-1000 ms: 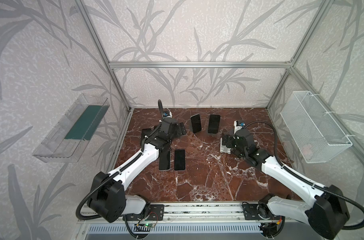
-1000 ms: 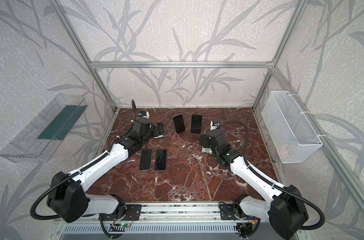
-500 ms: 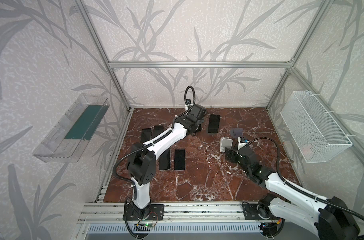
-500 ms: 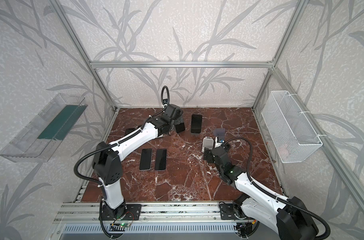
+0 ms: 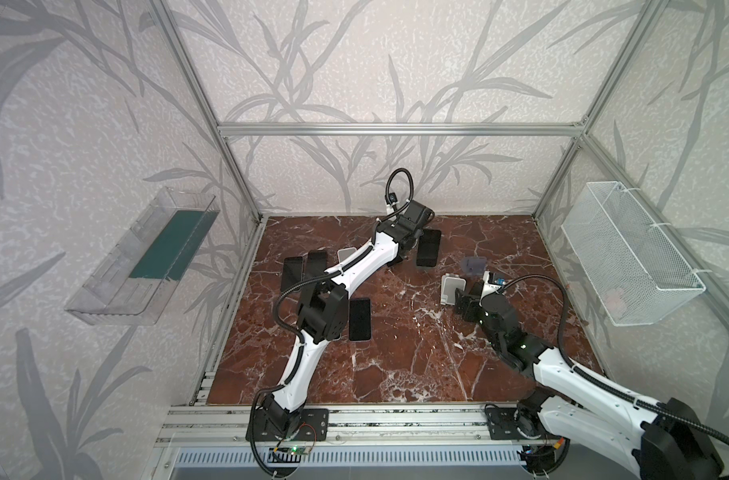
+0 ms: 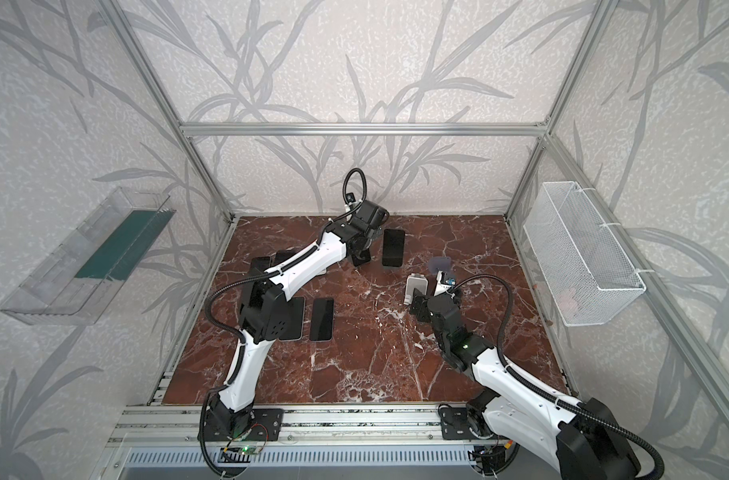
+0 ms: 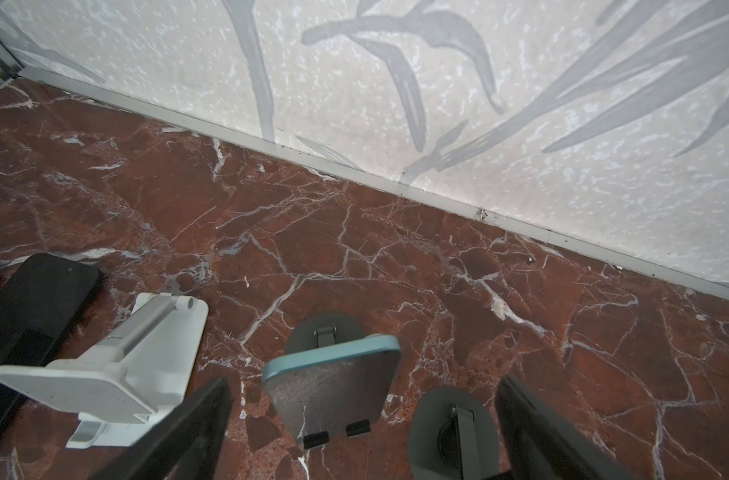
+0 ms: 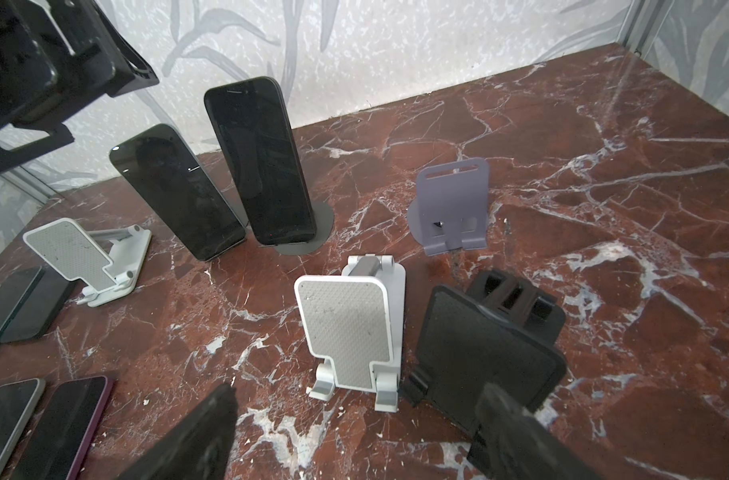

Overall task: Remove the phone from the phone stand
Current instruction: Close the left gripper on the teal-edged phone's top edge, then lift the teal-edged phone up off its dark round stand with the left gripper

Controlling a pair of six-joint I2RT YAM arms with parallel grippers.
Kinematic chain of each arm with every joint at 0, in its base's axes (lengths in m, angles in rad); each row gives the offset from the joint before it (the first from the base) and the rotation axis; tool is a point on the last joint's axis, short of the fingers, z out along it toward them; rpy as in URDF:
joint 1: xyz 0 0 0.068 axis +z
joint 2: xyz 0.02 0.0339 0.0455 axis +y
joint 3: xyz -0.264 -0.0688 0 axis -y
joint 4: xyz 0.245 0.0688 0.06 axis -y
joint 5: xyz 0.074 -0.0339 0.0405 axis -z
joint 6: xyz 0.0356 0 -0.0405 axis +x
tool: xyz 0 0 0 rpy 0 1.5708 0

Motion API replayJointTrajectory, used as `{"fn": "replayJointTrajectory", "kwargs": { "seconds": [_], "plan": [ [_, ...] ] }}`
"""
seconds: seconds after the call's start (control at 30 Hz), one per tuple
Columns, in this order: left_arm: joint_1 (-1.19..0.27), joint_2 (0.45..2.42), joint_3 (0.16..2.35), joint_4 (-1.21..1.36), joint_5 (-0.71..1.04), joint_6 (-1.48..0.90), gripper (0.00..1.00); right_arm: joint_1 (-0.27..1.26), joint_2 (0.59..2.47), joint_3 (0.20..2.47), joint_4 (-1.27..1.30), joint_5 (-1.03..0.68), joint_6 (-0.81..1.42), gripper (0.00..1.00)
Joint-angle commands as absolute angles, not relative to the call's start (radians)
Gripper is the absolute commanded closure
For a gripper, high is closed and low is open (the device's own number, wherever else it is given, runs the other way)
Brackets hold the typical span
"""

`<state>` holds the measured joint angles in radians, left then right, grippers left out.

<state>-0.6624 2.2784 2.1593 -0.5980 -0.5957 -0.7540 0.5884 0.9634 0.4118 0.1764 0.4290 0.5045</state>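
In a top view the phone (image 6: 362,260) sits near the back edge of the tabletop (image 6: 354,365), under the left arm (image 6: 312,257). Left wrist view — left fingers (image 7: 196,424) gape above it on its phone stand (image 7: 325,328), not touching. Right wrist view — right fingers (image 8: 204,432) spread wide, empty.

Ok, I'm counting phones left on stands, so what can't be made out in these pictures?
Standing phone: both top views, the left arm at its wrist covers all but its bottom end.
Flat phone: a top view, left arm's elbow covers most of it.
Grey-edged flat phone: right wrist view, cut off at the picture's corner.
Pinkish thing in the wire basket: both top views, too small to identify.
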Motion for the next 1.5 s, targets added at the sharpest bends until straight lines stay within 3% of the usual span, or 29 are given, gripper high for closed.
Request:
{"fn": "replayJointTrajectory", "kwargs": {
  "seconds": [0.0,0.2,0.67,1.47],
  "plan": [
    [-0.667,2.329,2.224,-0.669,-0.662,-0.787,0.01,0.593,0.95,0.401,0.206,0.445,0.512,0.09],
    [-0.664,2.417,2.309,-0.715,-0.692,-0.767,0.01,0.594,0.949,0.391,0.225,0.445,0.511,0.08],
    [-0.66,2.44,2.211,-0.545,-0.706,-0.693,0.03,0.594,0.983,0.397,0.245,0.393,0.512,0.06],
    [-0.637,2.406,2.058,-0.434,-0.696,-0.609,0.27,0.594,0.968,0.397,0.244,0.373,0.512,0.06]
  ]
}}
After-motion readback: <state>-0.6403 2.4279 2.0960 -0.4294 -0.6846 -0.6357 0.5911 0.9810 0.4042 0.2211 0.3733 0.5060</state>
